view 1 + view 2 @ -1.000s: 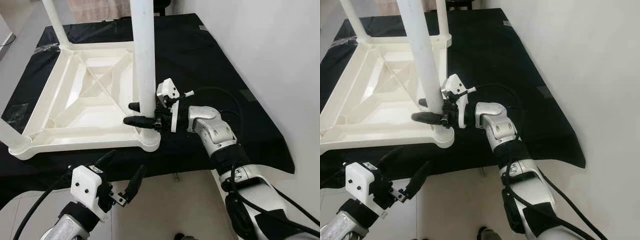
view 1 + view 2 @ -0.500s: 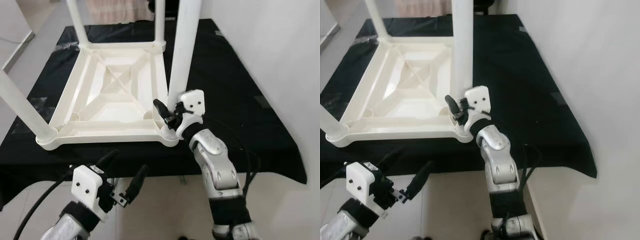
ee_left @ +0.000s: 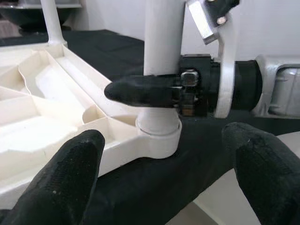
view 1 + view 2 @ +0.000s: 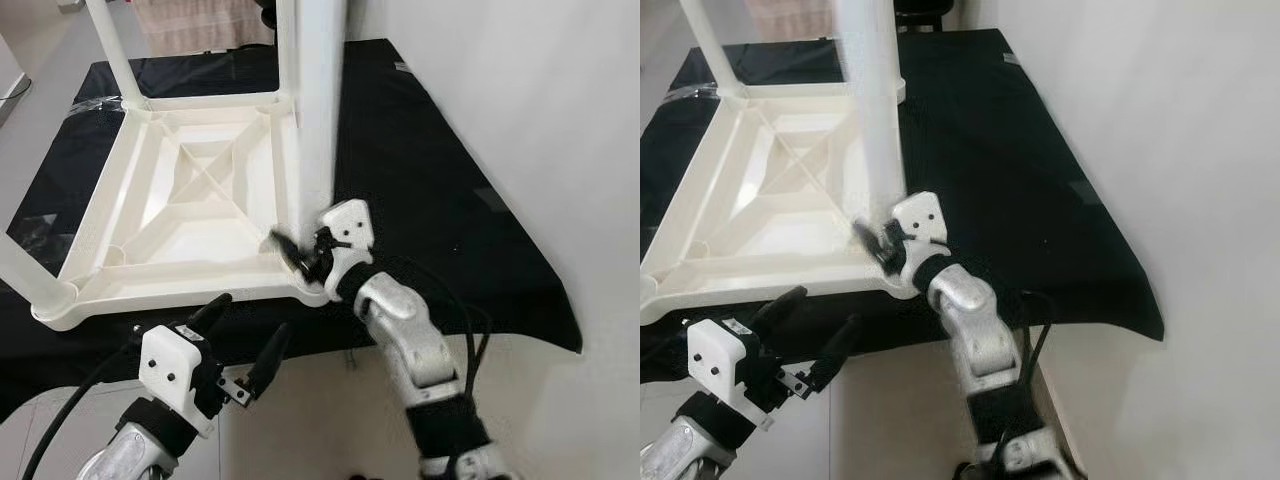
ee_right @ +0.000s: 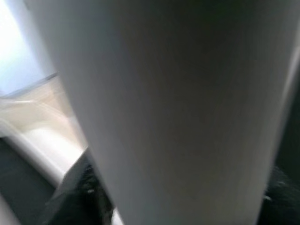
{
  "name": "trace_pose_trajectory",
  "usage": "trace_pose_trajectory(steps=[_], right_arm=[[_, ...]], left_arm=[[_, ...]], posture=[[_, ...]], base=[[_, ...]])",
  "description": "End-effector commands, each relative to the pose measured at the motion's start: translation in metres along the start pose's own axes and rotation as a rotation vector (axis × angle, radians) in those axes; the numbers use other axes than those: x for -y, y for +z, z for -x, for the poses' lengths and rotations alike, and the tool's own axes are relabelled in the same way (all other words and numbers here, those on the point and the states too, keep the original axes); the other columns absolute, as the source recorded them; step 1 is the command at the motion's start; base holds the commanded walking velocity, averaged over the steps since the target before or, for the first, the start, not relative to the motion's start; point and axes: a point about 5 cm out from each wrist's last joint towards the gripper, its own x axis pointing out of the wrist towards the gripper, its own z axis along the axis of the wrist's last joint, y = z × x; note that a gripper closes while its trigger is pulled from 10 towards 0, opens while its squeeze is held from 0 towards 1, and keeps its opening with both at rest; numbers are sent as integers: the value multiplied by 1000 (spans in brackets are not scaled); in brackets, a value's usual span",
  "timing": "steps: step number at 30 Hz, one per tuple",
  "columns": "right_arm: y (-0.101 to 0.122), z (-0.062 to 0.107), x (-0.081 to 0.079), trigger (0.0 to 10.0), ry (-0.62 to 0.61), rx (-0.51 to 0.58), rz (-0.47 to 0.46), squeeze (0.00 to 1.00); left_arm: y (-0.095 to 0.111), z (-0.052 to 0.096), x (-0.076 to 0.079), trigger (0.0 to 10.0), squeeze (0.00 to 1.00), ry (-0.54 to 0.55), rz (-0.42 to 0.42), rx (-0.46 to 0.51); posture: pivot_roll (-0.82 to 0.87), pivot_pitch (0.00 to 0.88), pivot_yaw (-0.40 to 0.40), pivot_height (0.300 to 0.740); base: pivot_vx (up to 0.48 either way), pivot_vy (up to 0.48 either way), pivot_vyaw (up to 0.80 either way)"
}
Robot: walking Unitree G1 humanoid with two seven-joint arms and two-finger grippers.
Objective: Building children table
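black cloth (image 4: 430, 180) (spread flat), white wall (image 4: 540, 90), pale floor (image 4: 330, 420)

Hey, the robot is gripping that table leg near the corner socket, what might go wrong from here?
1. The right gripper clamps the white leg low, just above its socket; the tall leg could tilt or bind if twisted.
2. The upturned tabletop lies loose on the black cloth and may slide, since the open left gripper isn't bracing it.

place: we see a plain home room | black-clothed platform (image 4: 440, 180) against white wall (image 4: 540, 90) | tiled floor (image 4: 320, 420) beneath platform
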Motion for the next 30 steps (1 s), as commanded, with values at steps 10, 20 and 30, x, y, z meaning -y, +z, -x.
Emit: trace_pose_trajectory(steps=[10,20,30], right_arm=[[31,-6,16,10000,419,-36,126,0],[37,-15,29,0,549,-71,75,0],[25,10,60,0,293,-111,87,0]], left_arm=[[-5,3,2,10000,0,11,-4,-20],[-3,5,5,10000,0,11,-4,-21],[-3,3,5,10000,0,11,1,-17]], posture=[[76,232,-27,740],[82,248,-25,740],[31,258,-28,740]], base=[[0,0,0],[0,0,0],[0,0,0]])
